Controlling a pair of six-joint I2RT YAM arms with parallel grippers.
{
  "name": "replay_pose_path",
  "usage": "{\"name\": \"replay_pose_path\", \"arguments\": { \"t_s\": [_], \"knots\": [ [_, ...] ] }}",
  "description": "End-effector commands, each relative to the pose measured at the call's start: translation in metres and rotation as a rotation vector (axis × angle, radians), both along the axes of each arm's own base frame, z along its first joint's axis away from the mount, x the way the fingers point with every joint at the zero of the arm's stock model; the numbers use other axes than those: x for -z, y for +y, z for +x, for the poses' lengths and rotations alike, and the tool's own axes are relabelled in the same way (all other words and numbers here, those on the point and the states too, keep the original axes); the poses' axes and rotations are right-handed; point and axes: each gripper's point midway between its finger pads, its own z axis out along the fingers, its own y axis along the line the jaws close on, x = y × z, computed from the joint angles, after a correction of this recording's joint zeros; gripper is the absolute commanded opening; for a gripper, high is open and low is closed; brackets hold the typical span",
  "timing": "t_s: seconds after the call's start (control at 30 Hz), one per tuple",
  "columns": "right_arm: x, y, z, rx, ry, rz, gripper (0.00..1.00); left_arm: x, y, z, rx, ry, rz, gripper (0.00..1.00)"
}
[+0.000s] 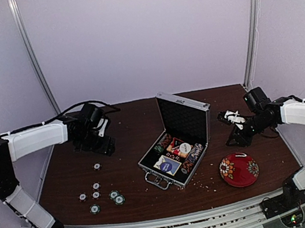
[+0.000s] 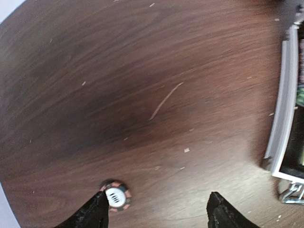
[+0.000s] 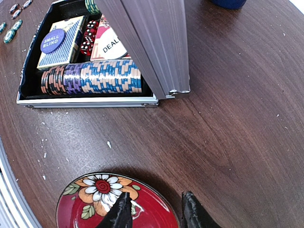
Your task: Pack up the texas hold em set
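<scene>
Poker case (image 1: 185, 117) stands open mid-table, with loose chips (image 1: 98, 193) scattered to its left.

The left gripper (image 2: 157, 195) hangs open over bare wood, one chip (image 2: 116, 197) just beside one finger. The right gripper (image 3: 156, 195) hovers above the red bowl (image 3: 85, 199), fingers slightly parted with nothing between them. Inside the case lie the card box (image 3: 61, 42) and a row of chips (image 3: 90, 78).

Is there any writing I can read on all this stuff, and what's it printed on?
"SMALL BLIND": on the blue round button lying on the card deck box.
"DEAL": on the white disc in the case; the rest is hidden by the lid.
White centre of the loose chip: marks too blurred to read.
</scene>
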Motion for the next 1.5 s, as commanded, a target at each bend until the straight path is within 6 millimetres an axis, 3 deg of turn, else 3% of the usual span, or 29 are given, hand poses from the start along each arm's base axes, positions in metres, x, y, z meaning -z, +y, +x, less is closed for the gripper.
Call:
{"name": "replay_pose_path", "arguments": {
  "t_s": [0.0,0.2,0.47,0.83,1.27,1.47],
  "knots": [
    [-0.009,0.001,0.002,-0.011,-0.024,0.011,0.36,0.014,0.043,-0.003,-0.077,0.083,0.072,0.74],
    [-0.007,0.001,0.001,-0.01,-0.018,0.007,0.36,0.038,0.074,-0.008,-0.124,0.198,0.09,0.76],
    [-0.003,0.001,0.001,-0.013,-0.001,0.004,0.36,0.067,0.087,-0.011,-0.132,0.285,0.115,0.75],
    [-0.003,0.001,0.001,-0.013,0.001,0.003,0.36,0.088,0.07,-0.017,-0.08,0.362,0.043,0.61],
    [-0.002,0.001,0.0,-0.015,0.007,0.002,0.36,0.096,0.075,-0.015,-0.09,0.371,0.079,0.56],
    [-0.002,0.001,0.0,-0.016,0.007,0.001,0.36,0.091,0.051,-0.016,0.001,0.357,0.042,0.48]
  ]
}}
